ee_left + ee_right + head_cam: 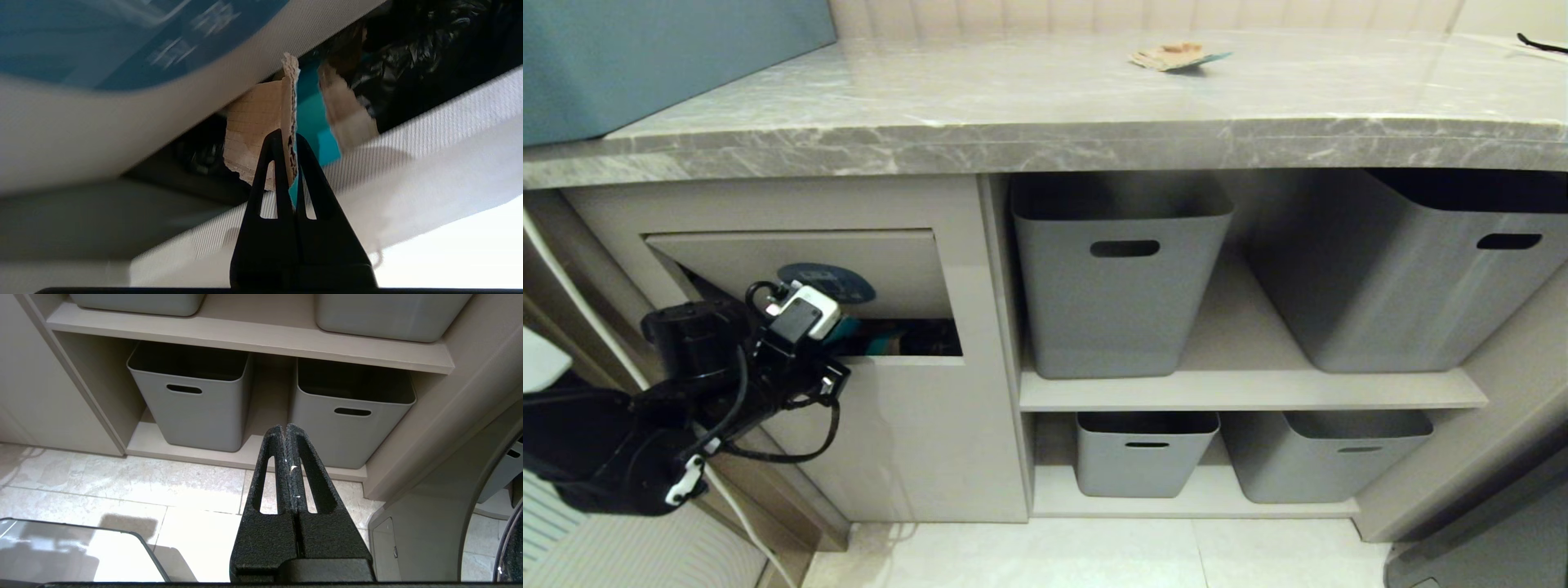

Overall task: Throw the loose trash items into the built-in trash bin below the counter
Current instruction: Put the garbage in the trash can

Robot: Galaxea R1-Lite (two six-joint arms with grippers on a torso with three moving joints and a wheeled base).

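Four grey baskets under the surface: two upper, two lower. One cardboard scrap on top, another scrap in the left gripper. One flap, one sticker, one teal box, one strap.

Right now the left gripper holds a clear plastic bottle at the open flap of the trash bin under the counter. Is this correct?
Not quite. The left gripper is shut on a torn brown cardboard scrap, not a bottle; the left wrist view shows it. The rest holds: it is at the open flap of the bin under the counter.
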